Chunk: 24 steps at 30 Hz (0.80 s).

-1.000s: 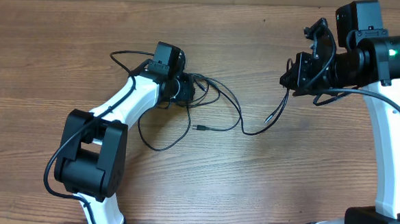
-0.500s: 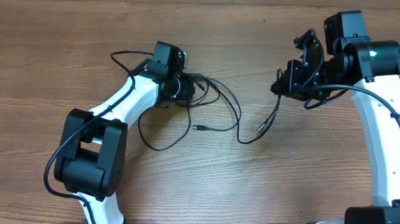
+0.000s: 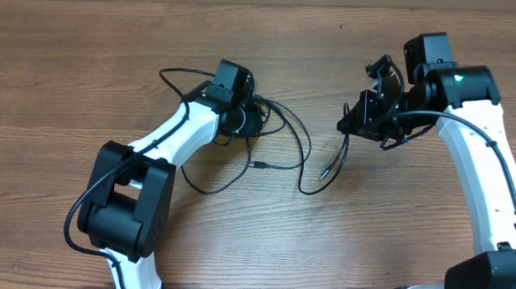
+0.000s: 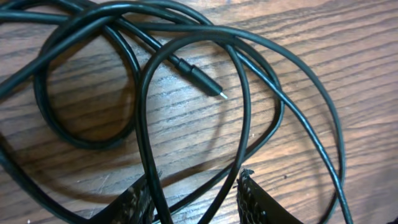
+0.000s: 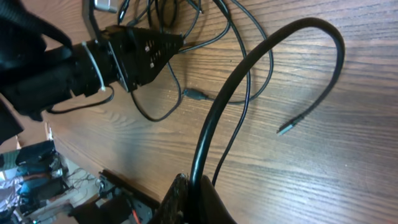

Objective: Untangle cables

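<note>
Wooden tabletop [image 3: 395,231] is carrying the cables [image 4: 142,118], bunching at its middle: limp, light, springy cords, probably best pinched near a plug [image 4: 208,86]. Left gripper [image 4: 193,199] is straddling one loop, jaws apart; right gripper [image 5: 194,193] is clamping a lifted strand.

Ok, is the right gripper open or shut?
Shut. The right gripper pinches a cable, which arches away from it in the right wrist view.
</note>
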Motion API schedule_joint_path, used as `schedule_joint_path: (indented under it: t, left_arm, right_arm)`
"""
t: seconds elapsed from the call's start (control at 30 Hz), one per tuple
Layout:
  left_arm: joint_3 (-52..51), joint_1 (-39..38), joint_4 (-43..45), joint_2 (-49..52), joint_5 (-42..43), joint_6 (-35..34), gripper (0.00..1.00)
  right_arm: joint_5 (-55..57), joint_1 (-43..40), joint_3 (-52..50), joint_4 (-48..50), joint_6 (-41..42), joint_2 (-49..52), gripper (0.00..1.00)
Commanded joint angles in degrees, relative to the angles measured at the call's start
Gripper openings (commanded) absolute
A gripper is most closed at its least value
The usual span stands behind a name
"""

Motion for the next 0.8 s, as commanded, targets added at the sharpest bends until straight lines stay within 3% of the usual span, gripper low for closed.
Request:
schedule_joint_path:
  t: [0.0, 0.2, 0.3, 0.37, 0.47, 0.63, 0.77]
  left_arm:
    - [0.02, 0.04, -0.68, 1.09, -3.8, 0.02, 0.43]
    - [-0.07, 0.04, -0.76, 1.11, -5.27, -0.04, 0.4]
    - [-0.09, 0.04, -0.68, 1.11, -5.42, -0.17, 0.15]
    - [-0.09, 0.04, -0.57, 1.11, -5.4, -0.17, 0.04]
    - [-0.09, 0.04, -0.07, 1.11, -5.4, -0.13, 0.05]
    - [-0.09, 0.28, 0.33, 1.11, -5.4, -0.17, 0.22]
    - [-0.35, 0.17, 0.22, 1.11, -5.4, -0.17, 0.23]
  right_arm:
    - [-0.83, 0.28, -2.36, 1.92, -0.13, -0.28, 0.04]
    - [-2.05, 0.31, -7.3, 6.86, -0.04, -0.26, 0.04]
    - [-2.03, 0.52, -9.51, 9.03, -0.04, -0.26, 0.04]
    - [-2.05, 0.61, -11.06, 10.49, 0.04, -0.26, 0.04]
    - [-2.03, 0.68, -13.05, 12.0, 0.61, -0.26, 0.04]
    - [-2.03, 0.68, -16.31, 15.3, 1.92, -0.26, 0.04]
    - [-2.01, 0.76, -17.75, 16.59, 2.67, -0.26, 0.05]
